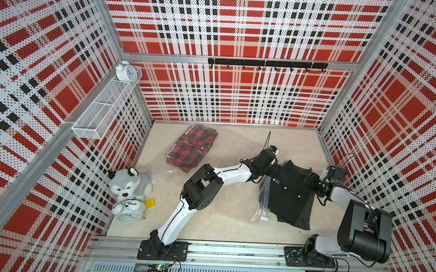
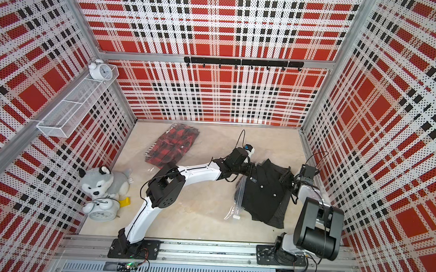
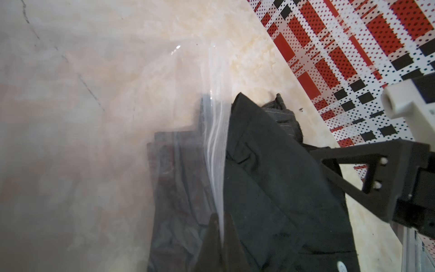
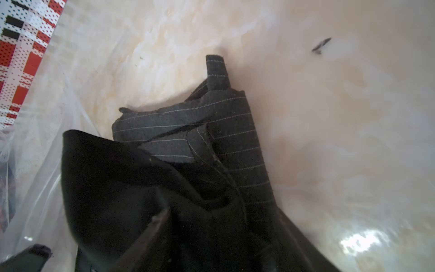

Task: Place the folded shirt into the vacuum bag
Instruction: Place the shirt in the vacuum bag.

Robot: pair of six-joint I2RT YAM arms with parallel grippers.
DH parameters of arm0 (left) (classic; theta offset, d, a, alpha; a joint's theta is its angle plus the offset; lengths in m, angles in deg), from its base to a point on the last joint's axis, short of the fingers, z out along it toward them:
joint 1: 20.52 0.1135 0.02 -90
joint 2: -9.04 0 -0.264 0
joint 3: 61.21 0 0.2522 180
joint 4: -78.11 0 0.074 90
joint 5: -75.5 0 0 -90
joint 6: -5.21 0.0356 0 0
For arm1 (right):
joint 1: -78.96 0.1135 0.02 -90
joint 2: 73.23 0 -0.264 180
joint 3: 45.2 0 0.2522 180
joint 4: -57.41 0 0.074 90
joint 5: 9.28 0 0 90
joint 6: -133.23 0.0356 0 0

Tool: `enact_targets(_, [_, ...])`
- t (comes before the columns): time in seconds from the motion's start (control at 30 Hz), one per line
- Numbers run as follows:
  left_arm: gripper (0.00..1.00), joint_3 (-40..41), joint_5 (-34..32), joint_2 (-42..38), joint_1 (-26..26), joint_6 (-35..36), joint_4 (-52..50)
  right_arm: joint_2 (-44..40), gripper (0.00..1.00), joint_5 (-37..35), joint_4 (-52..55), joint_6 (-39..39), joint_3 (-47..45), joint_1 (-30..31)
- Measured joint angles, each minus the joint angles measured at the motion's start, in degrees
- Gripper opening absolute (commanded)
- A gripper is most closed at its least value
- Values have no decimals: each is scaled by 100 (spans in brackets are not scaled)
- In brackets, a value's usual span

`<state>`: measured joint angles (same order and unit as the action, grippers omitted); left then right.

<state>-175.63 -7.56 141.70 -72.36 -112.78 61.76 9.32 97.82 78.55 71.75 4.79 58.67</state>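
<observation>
Left gripper [image 3: 221, 245] clamped on vacuum bag [image 3: 216, 141] edge. Right gripper [image 1: 308, 177] at black shirt [image 1: 288, 194]; grip not determinable.

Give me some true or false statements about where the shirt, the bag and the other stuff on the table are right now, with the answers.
1. The left gripper is pinching the clear vacuum bag. True.
2. The black shirt is fully inside the bag. False: most of it lies uncovered, outside the plastic.
3. A red plaid garment lies toward the back of the table. True.
4. The plush husky sits on the wire shelf. False: it sits on the table; the shelf holds a white alarm clock.
</observation>
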Motion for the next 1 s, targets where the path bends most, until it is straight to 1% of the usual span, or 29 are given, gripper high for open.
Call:
enact_targets(0.1, [0,0,13,0,0,2,0,166,41,168,-96,50,31,0])
enact_targets(0.23, [0,0,20,0,2,9,0,160,23,363,-190,105,37,-2])
enact_targets(0.33, [0,0,24,0,2,13,0,55,15,501,-188,114,37,-2])
enact_targets(0.47, [0,4,26,0,2,13,2,-321,12,728,-173,98,35,2])
enact_targets(0.6, [0,42,22,-7,7,11,42,-769,13,916,-151,70,35,83])
enact_targets(0.67, [0,52,22,-7,15,11,48,-931,20,922,-85,37,37,179])
enact_targets(0.7, [0,57,22,-7,17,11,57,-988,26,892,-13,0,52,227])
enact_targets(0.73, [0,66,22,-7,17,11,70,-1008,31,844,48,-31,72,256])
enact_targets(0.8, [0,79,22,-7,17,9,74,-1001,38,688,201,-57,118,293])
enact_targets(0.87, [0,87,22,-9,17,9,83,-975,39,520,308,-96,140,297])
enact_targets(0.97, [0,101,22,-22,17,9,87,-789,46,302,352,-114,142,297])
enact_targets(1.0, [0,109,22,-28,17,9,90,-686,46,240,350,-111,144,297])
